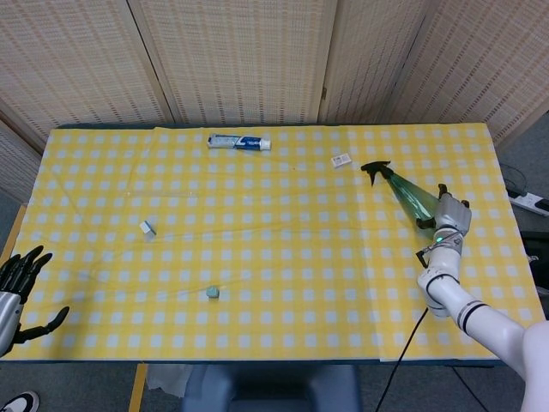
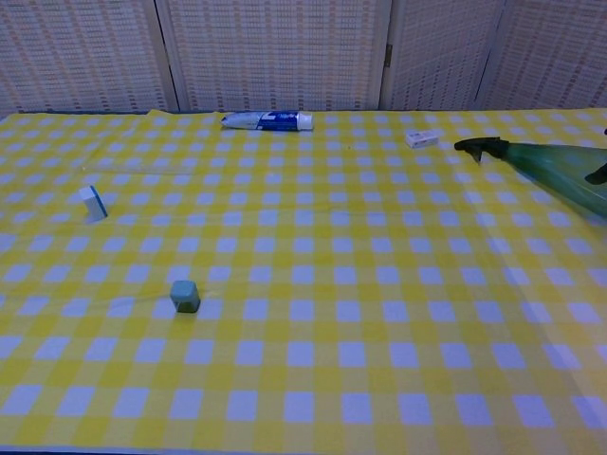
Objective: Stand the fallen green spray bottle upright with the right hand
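So the table's got a yellow-and-white checked cloth (image 1: 257,249) on it, looks like soft fabric with a few creases, and woven screens behind. The green spray bottle (image 1: 410,196) is see-through green plastic, cone-ish body tapering up to a black trigger head, and it's lying tilted over near the right edge of the table, nozzle pointing toward the middle. The right hand (image 1: 449,220) is wrapped around its fat lower end, fingers closed on it. The left hand (image 1: 19,287) sits off the near-left corner with fingers spread, holding nothing. Other bits, one of each: a white and blue toothpaste tube (image 1: 239,142) lying flat, a small white box (image 1: 341,160), a white eraser-like block (image 1: 147,228), and a little grey-green cube (image 1: 212,293).
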Available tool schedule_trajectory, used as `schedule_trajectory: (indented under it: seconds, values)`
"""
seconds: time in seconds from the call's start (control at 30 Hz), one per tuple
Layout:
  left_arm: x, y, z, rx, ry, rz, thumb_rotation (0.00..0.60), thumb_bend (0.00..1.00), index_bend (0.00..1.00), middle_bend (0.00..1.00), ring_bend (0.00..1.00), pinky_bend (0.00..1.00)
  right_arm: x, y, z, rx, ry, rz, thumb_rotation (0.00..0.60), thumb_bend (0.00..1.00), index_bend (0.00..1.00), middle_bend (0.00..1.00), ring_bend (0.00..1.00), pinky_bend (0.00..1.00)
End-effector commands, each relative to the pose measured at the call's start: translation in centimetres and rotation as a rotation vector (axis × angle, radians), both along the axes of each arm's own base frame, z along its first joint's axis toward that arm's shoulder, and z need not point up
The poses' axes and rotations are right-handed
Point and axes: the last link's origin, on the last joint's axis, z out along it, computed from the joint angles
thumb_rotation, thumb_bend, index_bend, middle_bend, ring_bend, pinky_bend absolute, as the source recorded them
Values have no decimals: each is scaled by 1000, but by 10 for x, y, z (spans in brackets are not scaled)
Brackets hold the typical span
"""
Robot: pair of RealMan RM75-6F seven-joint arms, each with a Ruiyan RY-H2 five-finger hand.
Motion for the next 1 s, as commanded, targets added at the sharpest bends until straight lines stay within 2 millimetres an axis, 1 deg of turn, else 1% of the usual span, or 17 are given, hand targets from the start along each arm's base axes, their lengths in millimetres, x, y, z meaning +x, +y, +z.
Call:
schedule_trajectory:
  seconds: [0.03, 0.07, 0.17, 0.27, 0.33, 0.4, 0.53, 0.67, 0.83, 0.9, 1.0]
  values:
    - [-1, 1, 1, 13, 7, 6, 450, 352, 0, 52, 109, 0, -2, 5, 11, 49, 99, 52, 600, 363, 207, 371, 406, 219]
    - [-1, 1, 1, 15, 7, 6, 452, 353, 0, 52, 109, 0, -3, 6, 15, 53, 117, 60, 600, 363, 248, 388, 430, 253]
    - [0, 2, 0, 11, 5, 5, 450, 353, 0, 52, 109, 0, -3, 11, 27, 46, 129, 88, 600, 363, 342, 421, 465, 310]
    - [0, 3, -1, 7, 12, 6, 450, 353, 0, 52, 109, 0, 1, 15, 36, 41, 126, 173, 600, 362, 367, 432, 470, 324]
    - [0, 5, -2, 5, 14, 7, 450, 353, 0, 52, 109, 0, 4, 20, 40, 35, 112, 269, 600, 362, 381, 437, 469, 324]
    - [0, 6, -2, 5, 15, 9, 450, 353, 0, 52, 109, 0, 5, 29, 43, 24, 109, 366, 600, 363, 389, 440, 467, 324]
    - [0, 6, -3, 4, 20, 9, 448, 353, 0, 52, 109, 0, 2, 47, 45, 9, 169, 537, 600, 363, 406, 434, 467, 324]
    - [0, 7, -5, 0, 29, 13, 449, 353, 0, 52, 108, 0, 0, 62, 33, 55, 72, 637, 600, 363, 411, 431, 467, 324]
    - [1, 6, -5, 3, 29, 12, 449, 354, 0, 52, 108, 0, -8, 83, 7, 188, -14, 689, 600, 363, 411, 425, 460, 322]
    - [1, 6, -5, 4, 30, 13, 450, 353, 0, 52, 108, 0, -14, 87, 1, 215, -10, 691, 600, 363, 411, 421, 459, 321]
    - [1, 6, -5, 0, 32, 15, 450, 353, 0, 52, 108, 0, -21, 87, -4, 222, 3, 680, 600, 363, 411, 410, 454, 321]
